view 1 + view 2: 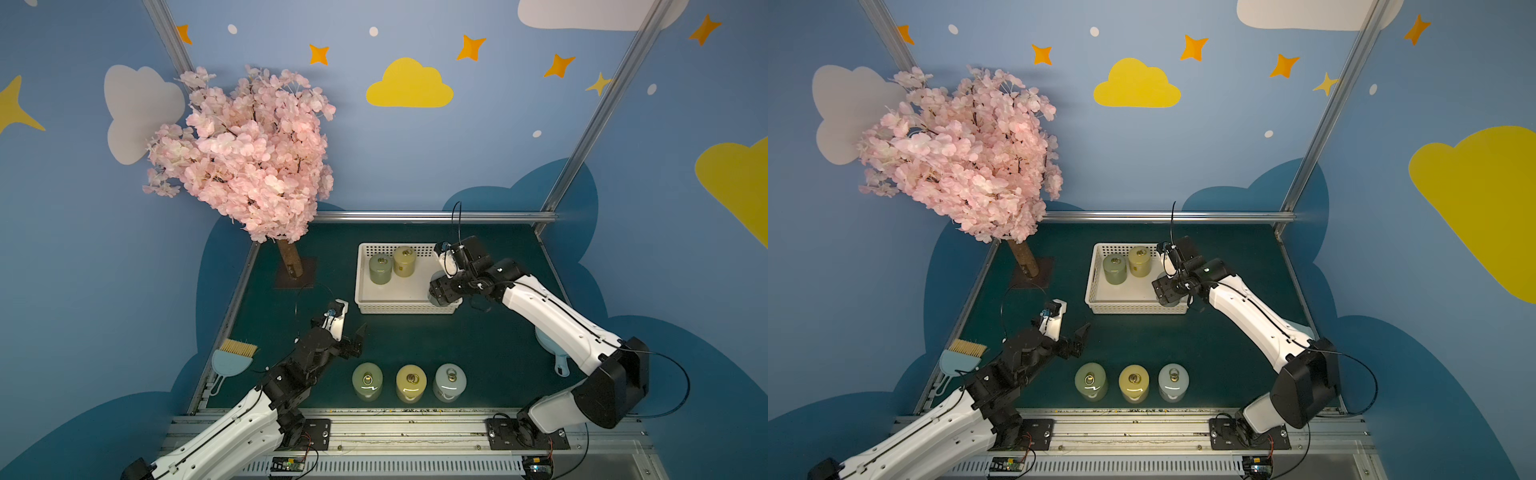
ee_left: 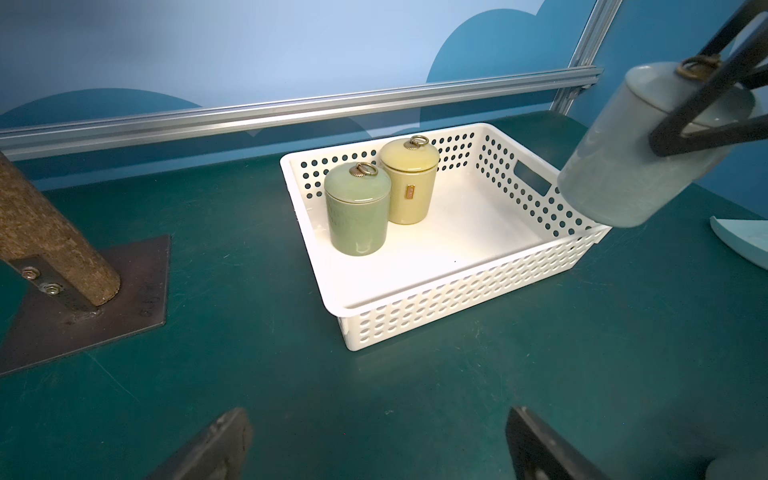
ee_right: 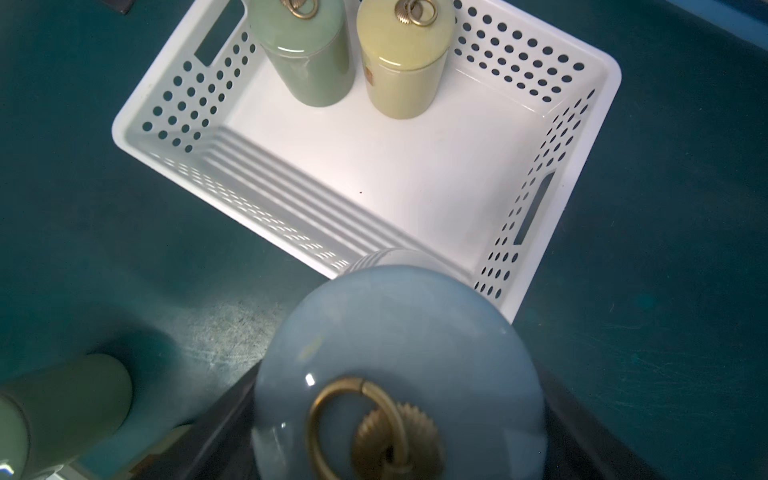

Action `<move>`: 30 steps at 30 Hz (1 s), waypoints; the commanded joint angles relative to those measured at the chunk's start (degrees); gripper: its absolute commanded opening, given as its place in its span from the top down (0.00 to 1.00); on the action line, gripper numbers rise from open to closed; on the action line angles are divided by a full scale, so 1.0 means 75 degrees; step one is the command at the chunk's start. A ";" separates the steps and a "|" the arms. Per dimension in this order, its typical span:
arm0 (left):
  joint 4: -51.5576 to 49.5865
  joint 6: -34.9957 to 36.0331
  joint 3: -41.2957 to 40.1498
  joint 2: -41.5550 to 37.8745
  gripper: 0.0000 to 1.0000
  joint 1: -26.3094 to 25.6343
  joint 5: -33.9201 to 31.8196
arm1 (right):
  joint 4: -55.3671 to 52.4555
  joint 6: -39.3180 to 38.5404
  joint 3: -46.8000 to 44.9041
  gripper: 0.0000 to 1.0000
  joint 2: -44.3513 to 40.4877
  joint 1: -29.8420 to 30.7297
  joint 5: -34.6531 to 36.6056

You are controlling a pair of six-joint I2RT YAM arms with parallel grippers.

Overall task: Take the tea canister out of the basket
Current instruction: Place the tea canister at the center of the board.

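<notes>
lifting is the step i judge to be in hand: the right gripper (image 1: 441, 293) is clamped on the pale blue tea canister (image 2: 623, 178), its dark fingers (image 2: 706, 133) wrapped around the upper body just under the lid. the canister hangs in the air, tilted, over the near right corner of the basket (image 2: 457, 297). from the left wrist view its bottom looks clear of the rim and touches nothing. two other canisters stand upright in the far left corner of the basket, a green one (image 2: 358, 216) and a yellow one (image 2: 409, 187), touching or nearly so. three more stand in a row on the table (image 1: 415, 340) at the front: green (image 1: 368, 380), yellow (image 1: 411, 382) and pale blue (image 1: 449, 381). my left gripper (image 2: 378, 419) hovers over bare table on the basket's left side, jaws spread wide and empty. next i think i need to carry the held canister away from the basket, level it, and set it down on open table near the row, keeping it high enough that it does not catch the rim and watching the tilt so the lid does not slip.
</notes>
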 commanded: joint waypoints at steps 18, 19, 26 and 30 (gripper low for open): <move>0.0094 0.0052 -0.0115 -0.0184 0.00 0.0020 -0.0140 | 0.0543 0.1184 -0.1810 0.46 -0.2156 0.0870 0.0401; 0.0093 0.0043 -0.0116 -0.0184 0.00 0.0034 -0.0140 | 0.0536 0.1207 -0.1852 0.46 -0.2183 0.0901 0.0417; 0.0094 0.0042 -0.0129 -0.0208 0.00 0.0034 -0.0163 | 0.0564 0.1560 -0.2165 0.47 -0.2339 0.1196 0.0481; 0.0106 0.0041 -0.0137 -0.0196 0.00 0.0025 -0.0163 | 0.0586 0.1731 -0.2370 0.47 -0.2341 0.1300 0.0519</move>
